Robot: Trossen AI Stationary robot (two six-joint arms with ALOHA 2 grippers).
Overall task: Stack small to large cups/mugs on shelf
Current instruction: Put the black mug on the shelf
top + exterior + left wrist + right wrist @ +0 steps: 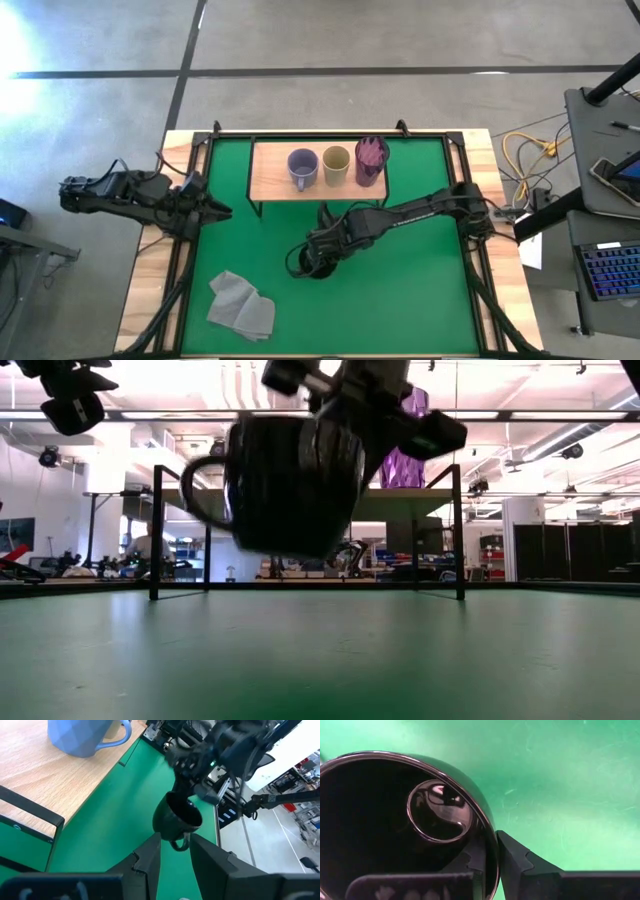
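Note:
The black handled mug (312, 262) hangs over the green mat (400, 290) in front of the shelf, held by my right gripper (492, 851). It also shows in the low view (290, 485) and the left wrist view (177, 817). The light-wood shelf (270, 182) at the far side carries the lavender-grey mug (301, 168), the tan cup (336, 163) and the purple tumbler (371, 160), each standing on its base in a row. My left gripper (175, 855) is open and empty at the mat's left edge, pointing toward the black mug. My right gripper holds the black mug by its rim wall (494, 840), one finger (475, 862) inside the mug and one (520, 862) outside. The fingers come from above, slanting in from the table's right. The mug hangs mouth up, clear of the mat, its handle (195, 495) away from the fingers.
A grey folded cloth (240, 305) lies on the mat near the front left. The shelf board has bare room left of the lavender-grey mug. Black frame rails (470, 250) run along the mat's sides. Cables and a keyboard lie off the table at the right.

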